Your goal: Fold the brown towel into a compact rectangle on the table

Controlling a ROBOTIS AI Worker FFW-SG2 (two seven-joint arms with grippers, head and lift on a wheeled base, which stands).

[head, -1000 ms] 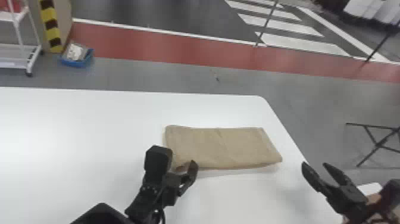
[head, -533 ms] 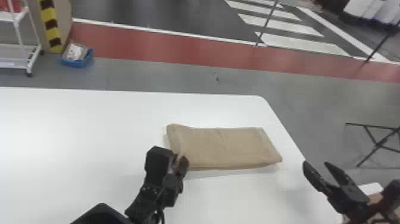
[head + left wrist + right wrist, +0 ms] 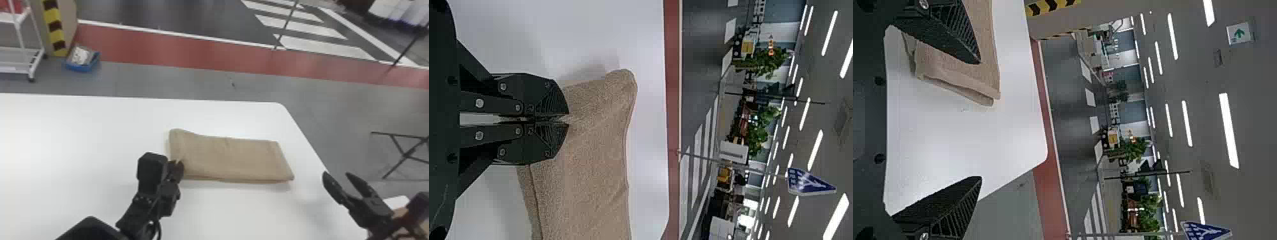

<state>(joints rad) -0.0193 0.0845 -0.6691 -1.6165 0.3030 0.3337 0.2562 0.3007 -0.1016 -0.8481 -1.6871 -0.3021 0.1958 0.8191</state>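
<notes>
The brown towel [image 3: 229,158] lies folded into a long rectangle near the table's right part. At its near left corner is my left gripper [image 3: 179,166], shut on the towel. In the left wrist view the two tips of the left gripper [image 3: 565,120] meet over the towel [image 3: 589,150]. My right gripper [image 3: 335,178] stands open off the towel's right side, over the table's right edge. The right wrist view shows the right gripper [image 3: 979,120] with its fingers wide apart and the towel's end [image 3: 958,80] beyond one of them.
The white table [image 3: 79,143] ends at a rounded far right corner. On the floor beyond are a blue bin [image 3: 82,60] and a white cart [image 3: 24,48] at the left. A folding stand [image 3: 407,153] is off the right side.
The left gripper's fingers have come together at the towel's left corner, and that end of the towel has shifted slightly. My right arm looks nearly still.
</notes>
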